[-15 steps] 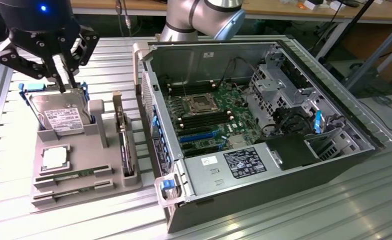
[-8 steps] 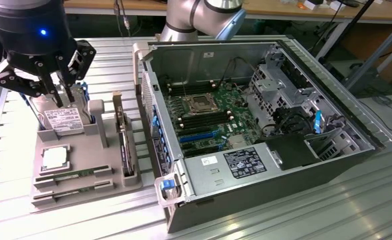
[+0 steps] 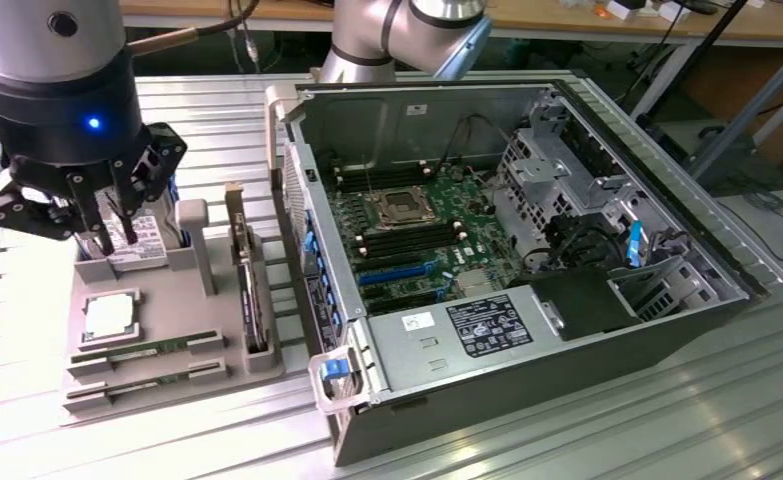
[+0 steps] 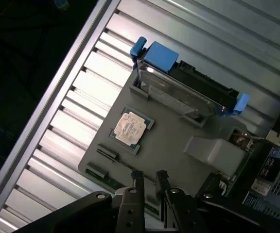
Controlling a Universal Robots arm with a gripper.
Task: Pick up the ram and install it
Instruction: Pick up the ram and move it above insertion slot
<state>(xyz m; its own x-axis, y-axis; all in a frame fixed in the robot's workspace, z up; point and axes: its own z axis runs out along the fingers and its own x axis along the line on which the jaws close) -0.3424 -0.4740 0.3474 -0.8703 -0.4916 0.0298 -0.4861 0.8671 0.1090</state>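
At nine o'clock in the exterior view the gripper (image 3: 111, 238) hangs over the far end of a grey tray (image 3: 171, 305), fingers a little apart and holding nothing (its tips overlap a labelled drive (image 3: 151, 252)). At the gripper's six o'clock lie a silver processor (image 3: 108, 316), then the upper ram stick (image 3: 144, 350) and lower ram stick (image 3: 144, 377), both on edge in the tray. A dark card (image 3: 247, 290) stands on edge at its four o'clock, and the open computer case (image 3: 498, 390) sits at three o'clock.
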